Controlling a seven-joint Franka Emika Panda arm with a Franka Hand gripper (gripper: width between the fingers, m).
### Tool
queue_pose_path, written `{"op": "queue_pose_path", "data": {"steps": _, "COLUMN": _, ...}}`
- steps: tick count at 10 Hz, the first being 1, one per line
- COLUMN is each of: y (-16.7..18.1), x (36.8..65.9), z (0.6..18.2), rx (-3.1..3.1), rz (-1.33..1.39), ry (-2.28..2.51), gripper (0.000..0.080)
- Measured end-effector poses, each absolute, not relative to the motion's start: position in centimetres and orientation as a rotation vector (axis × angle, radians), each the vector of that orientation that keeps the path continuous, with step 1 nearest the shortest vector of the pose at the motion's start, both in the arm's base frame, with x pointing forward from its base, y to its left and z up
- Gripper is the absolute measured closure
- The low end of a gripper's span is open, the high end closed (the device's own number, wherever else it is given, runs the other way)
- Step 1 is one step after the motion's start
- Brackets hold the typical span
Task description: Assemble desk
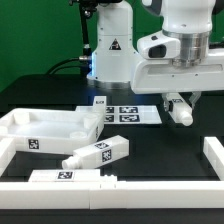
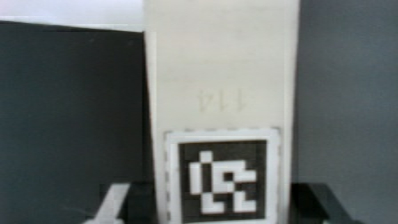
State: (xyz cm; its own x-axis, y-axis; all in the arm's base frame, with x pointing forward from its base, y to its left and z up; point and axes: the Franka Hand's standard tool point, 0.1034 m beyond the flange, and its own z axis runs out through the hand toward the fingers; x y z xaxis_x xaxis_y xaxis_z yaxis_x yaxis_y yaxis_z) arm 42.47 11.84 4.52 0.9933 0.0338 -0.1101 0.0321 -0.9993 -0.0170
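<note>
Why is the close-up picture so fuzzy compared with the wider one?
Wrist view: the leg fills the frame from so near that it is soft, and its tag has smeary edges. Exterior view: sharper, but the tabletop glares white against the dark table, and a blue glow shows behind.

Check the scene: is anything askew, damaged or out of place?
Nothing looks damaged. One short square white plastic leg lies slanted on its side beside the white rimmed rectangular tabletop, loose rather than wrong. The tool grips another tagged leg squarely.
</note>
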Motion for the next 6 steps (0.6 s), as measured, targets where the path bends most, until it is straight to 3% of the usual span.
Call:
{"op": "queue_pose_path", "data": {"steps": 2, "y": 14.9, "x": 40.2, "z": 3.5, "rx": -3.121, "rz": 0.164, "ry": -0.029, "gripper": 0.0515}}
{"op": "queue_pose_path", "data": {"steps": 6, "y": 16.3, "x": 38.7, "z": 1.7, "rx": -3.121, "rz": 0.174, "ry": -0.046, "gripper": 0.0515}}
